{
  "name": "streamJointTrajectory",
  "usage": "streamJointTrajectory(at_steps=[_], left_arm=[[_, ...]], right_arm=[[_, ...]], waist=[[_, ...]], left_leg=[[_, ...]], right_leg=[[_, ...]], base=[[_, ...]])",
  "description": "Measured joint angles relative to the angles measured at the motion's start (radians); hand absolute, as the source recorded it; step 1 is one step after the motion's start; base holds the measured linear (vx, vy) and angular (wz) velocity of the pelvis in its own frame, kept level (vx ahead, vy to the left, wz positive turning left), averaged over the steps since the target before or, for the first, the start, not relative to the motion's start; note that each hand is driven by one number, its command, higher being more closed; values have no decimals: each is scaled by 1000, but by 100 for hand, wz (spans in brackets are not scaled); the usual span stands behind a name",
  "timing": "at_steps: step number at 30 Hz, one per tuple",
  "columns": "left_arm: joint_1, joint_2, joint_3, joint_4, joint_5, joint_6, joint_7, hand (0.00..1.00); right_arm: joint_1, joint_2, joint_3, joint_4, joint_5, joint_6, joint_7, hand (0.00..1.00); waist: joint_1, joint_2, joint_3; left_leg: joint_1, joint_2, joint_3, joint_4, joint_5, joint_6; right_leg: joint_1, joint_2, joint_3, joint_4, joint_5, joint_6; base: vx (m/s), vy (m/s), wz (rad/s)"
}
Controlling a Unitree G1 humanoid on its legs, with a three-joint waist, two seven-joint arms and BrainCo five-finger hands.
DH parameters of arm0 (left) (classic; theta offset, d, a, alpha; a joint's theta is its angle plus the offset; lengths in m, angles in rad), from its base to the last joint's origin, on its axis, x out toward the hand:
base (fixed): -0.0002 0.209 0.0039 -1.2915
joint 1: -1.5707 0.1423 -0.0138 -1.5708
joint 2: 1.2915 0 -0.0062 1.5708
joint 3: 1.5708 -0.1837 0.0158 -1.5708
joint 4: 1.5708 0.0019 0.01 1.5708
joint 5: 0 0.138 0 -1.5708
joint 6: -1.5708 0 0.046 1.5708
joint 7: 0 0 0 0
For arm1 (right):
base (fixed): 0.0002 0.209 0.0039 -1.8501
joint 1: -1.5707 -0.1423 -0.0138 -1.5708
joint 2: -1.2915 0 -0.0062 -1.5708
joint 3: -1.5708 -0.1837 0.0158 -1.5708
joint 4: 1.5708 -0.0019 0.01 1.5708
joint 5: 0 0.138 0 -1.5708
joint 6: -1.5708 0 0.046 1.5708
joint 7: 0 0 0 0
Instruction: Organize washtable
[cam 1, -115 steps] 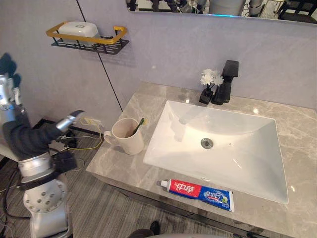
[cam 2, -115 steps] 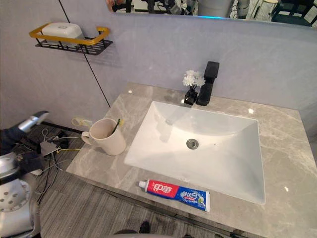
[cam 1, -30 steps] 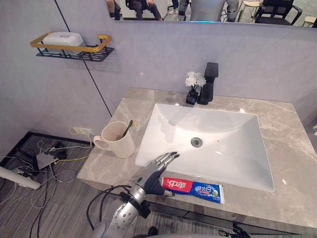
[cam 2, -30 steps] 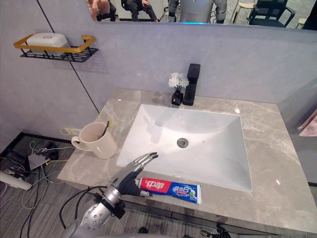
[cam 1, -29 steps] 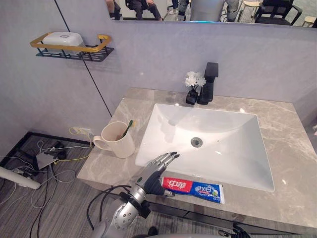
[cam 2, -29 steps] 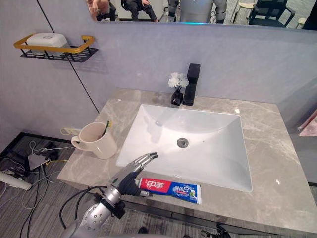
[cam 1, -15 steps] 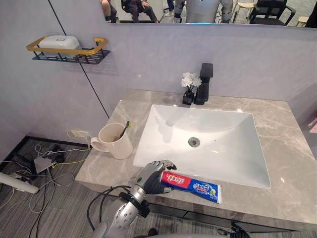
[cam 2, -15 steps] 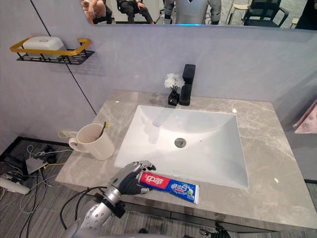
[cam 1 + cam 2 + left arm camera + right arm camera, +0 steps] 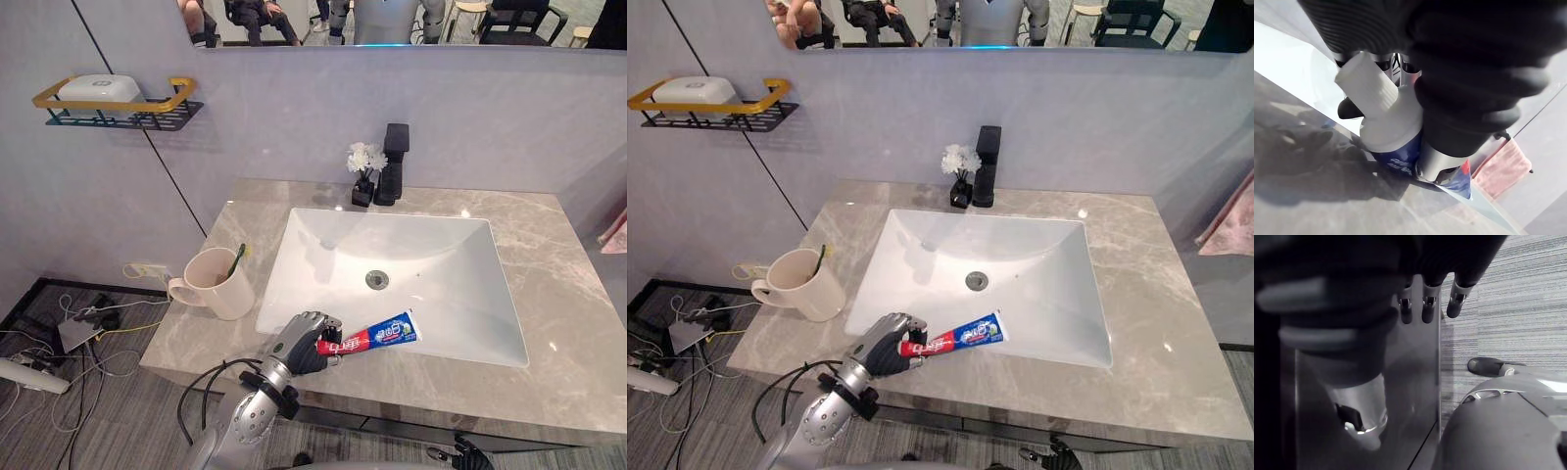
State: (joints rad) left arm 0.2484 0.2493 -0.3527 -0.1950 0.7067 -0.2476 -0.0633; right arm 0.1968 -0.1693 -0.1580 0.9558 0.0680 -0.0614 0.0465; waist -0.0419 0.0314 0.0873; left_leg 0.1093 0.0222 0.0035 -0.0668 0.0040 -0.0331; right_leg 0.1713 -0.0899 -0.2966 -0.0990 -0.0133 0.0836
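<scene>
The robot's left hand [image 9: 302, 343] sits at the front edge of the marble counter [image 9: 549, 294], its fingers curled tight around the capped end of one red-and-blue toothpaste tube [image 9: 382, 334]. The tube's long axis runs roughly along the counter's front edge. Its white cap [image 9: 1364, 83] is at the hand, and its flat tail points to the robot's right, angled slightly toward the wall, over the front rim of the single white sink [image 9: 451, 245]. To the hand's left stands one cream mug [image 9: 217, 286] holding one toothbrush [image 9: 236, 260]. Behind the sink are one black faucet [image 9: 394, 155] and, just beside it, one small vase of white flowers [image 9: 363, 168]. One wall shelf [image 9: 113, 106] carries one white soap box [image 9: 96, 88]. The right hand [image 9: 1457, 301] hangs over the floor, fingers loose and extended.
</scene>
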Motion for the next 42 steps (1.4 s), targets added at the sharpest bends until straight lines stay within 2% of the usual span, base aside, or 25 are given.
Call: streamJointTrajectory(at_steps=[5, 9, 16, 23, 26, 32, 35, 38, 39, 42], left_arm=[[3, 0, 4, 0, -9, 7, 6, 100], [3, -1, 14, 0, -31, 33, 26, 100], [0, -27, 49, -55, -76, 47, 71, 100], [-1, -78, 116, -137, -116, 48, 107, 100], [-1, -100, 128, -174, -128, 52, 111, 100], [16, -120, 149, -254, -157, 52, 114, 100], [38, -128, 185, -266, -169, 52, 114, 100], [60, -127, 211, -278, -191, 52, 108, 100], [60, -127, 217, -279, -196, 50, 105, 100], [59, -127, 218, -280, -199, 45, 82, 100]], right_arm=[[-1, 3, -6, 0, 2, 0, -1, 0], [-2, 13, -37, 0, 27, -4, -4, 0], [7, 23, -152, -6, 90, -10, -25, 0], [76, 25, -291, -165, 128, -11, -27, 0], [110, 33, -365, -242, 164, -11, -26, 0], [191, 47, -423, -515, 247, -2, -15, 0], [291, 54, -426, -734, 291, 16, 42, 0], [344, 54, -502, -964, 377, 27, 112, 0], [335, 52, -546, -1040, 416, 20, 127, 0], [267, 1, -670, -1247, 485, -48, 136, 0]], waist=[[0, 1, -1], [0, 3, -2], [-1, 2, -6], [-2, -8, -9], [-10, -23, -15], [-9, -48, -19], [-22, -52, -16], [-48, -50, -16], [-53, -50, -17], [-57, -55, -19]], left_leg=[[0, 4, 4, 1, -1, -1], [0, 10, 16, 1, -4, -6], [-4, 14, 39, 9, -17, -7], [-9, 15, 106, 47, -57, -2], [-9, 15, 112, 48, -61, 0], [2, 17, 140, 53, -77, 3], [0, 17, 159, 68, -93, 5], [2, 18, 186, 86, -113, 6], [-1, 18, 195, 87, -116, 7], [-12, 18, 215, 96, -121, 11]], right_leg=[[-1, 0, 4, -3, 0, -1], [-8, 3, 17, -3, 1, -1], [-19, 5, 46, 0, 4, -5], [-37, 2, 107, 1, 8, 0], [-38, 3, 112, 1, 8, 0], [-39, 3, 140, 8, 6, 2], [-54, 3, 159, 21, -1, 12], [-61, 2, 186, 29, -5, 14], [-71, 2, 196, 33, -5, 14], [-93, 1, 217, 44, -5, 14]], base=[[-23, -2, -2], [-6, -4, -11], [3, 2, -8], [1, 17, -28], [20, 3, -5], [13, 2, -13], [-5, 8, -19], [12, 19, -28], [-9, 20, -31], [-4, 12, -21]])
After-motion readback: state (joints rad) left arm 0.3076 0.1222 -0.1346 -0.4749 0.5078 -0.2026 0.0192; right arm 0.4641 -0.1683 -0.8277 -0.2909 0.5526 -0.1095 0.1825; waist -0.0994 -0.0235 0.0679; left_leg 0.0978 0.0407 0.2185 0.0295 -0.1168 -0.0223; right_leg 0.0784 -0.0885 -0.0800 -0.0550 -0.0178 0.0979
